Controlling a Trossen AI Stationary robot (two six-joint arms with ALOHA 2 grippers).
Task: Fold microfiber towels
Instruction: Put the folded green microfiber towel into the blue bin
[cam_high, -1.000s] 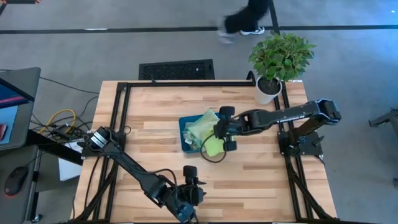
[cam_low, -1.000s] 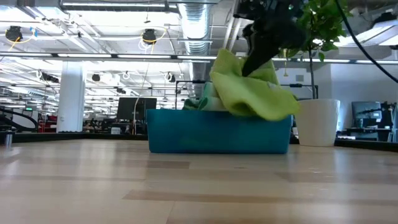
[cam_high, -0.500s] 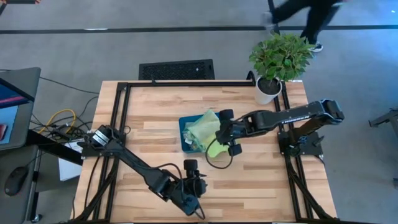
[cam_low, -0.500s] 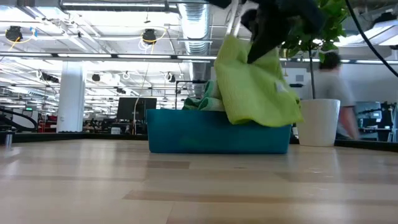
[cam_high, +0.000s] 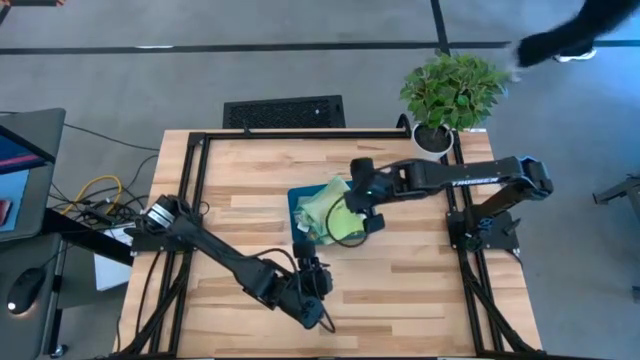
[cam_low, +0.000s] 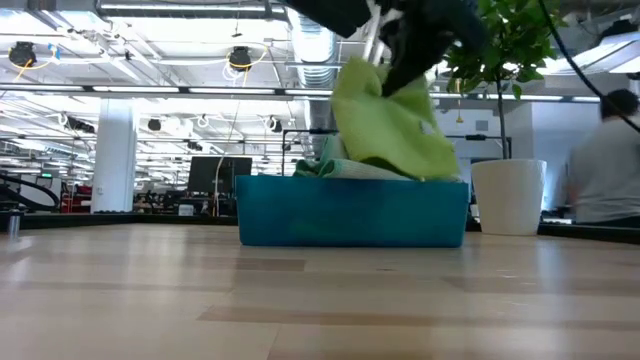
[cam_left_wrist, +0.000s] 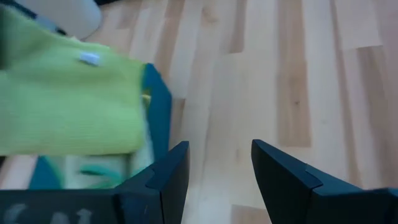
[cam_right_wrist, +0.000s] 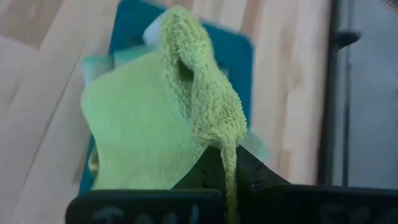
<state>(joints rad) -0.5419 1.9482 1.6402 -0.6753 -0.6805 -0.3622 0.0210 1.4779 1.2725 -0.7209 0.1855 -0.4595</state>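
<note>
While the right gripper (cam_high: 362, 208) pinches one lime green towel (cam_low: 392, 128) above the teal tray (cam_low: 350, 212), one pale towel (cam_high: 318, 203) inside, left gripper (cam_high: 313, 287) just in front of the tray, jaws spread.

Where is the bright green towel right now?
The lime green towel hangs from the right gripper, lifted over the right end of the teal tray near the table's middle. In the low view it dangles above the tray's rim.

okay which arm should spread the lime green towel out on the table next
Right. The right gripper already pinches the lime green towel, lifted above the teal tray. The left gripper is open and empty, high over the table in front of the tray, so it could probably help by catching a corner.
</note>
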